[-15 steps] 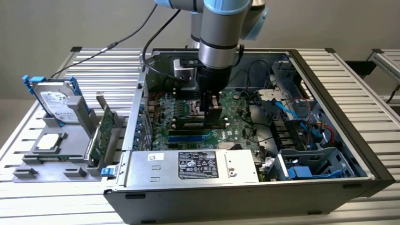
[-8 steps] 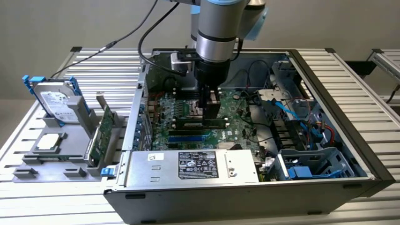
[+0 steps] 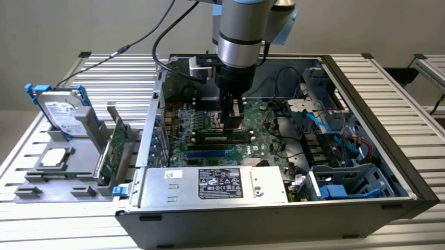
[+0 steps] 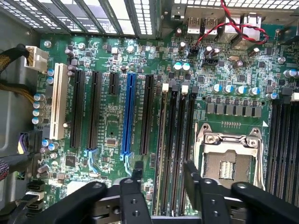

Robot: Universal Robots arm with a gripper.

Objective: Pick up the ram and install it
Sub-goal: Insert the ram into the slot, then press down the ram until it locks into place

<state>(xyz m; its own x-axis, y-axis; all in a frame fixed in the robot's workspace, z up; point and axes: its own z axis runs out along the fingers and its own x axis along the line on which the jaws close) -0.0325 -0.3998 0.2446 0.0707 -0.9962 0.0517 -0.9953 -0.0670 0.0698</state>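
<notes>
The ram is a slim green stick standing on edge in one of the long black memory slots beside the CPU socket. In the exterior view the ram shows as a dark strip with black chips on the motherboard. My gripper hangs straight over it, open. One black finger is on each side of the stick, clear of it, and nothing is held. In the exterior view the gripper reaches down into the open computer case just above the stick.
A power supply fills the case's front. Blue cables and a drive cage lie at the exterior view's right. On a grey fixture at the left stand a hard drive and a green expansion card.
</notes>
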